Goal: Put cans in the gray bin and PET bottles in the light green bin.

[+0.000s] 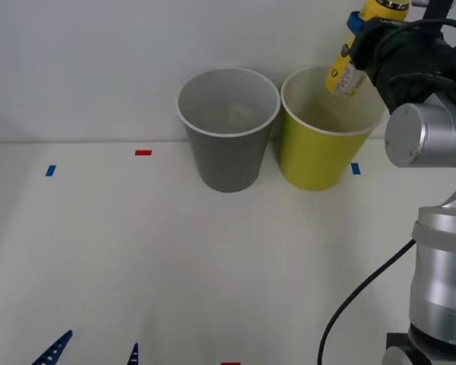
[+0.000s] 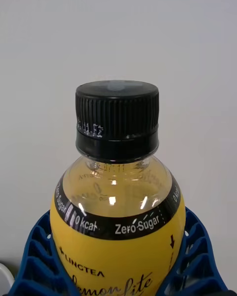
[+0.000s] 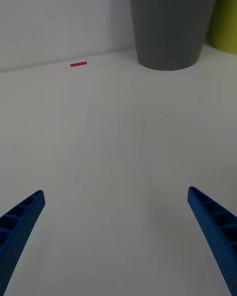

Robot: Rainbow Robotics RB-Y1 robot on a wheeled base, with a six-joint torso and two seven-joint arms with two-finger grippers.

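Right claw (image 2: pixel 118 276) is clamped on the PET bottle (image 1: pixel 348 65), holding it tilted, cap up, right over the mouth of the light green bin (image 1: pixel 319 156). The gray bin (image 1: pixel 228 144) sits just beside that on the bench (image 1: pixel 175 251). Left claw (image 3: pixel 116 237) hangs low over the near bench with its fingers spread wide apart.

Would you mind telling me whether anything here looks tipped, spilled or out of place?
Nothing stands out. The gray bin and light green bin stand upright; the right claw holds the capped PET bottle above the green one. The left claw waits open.
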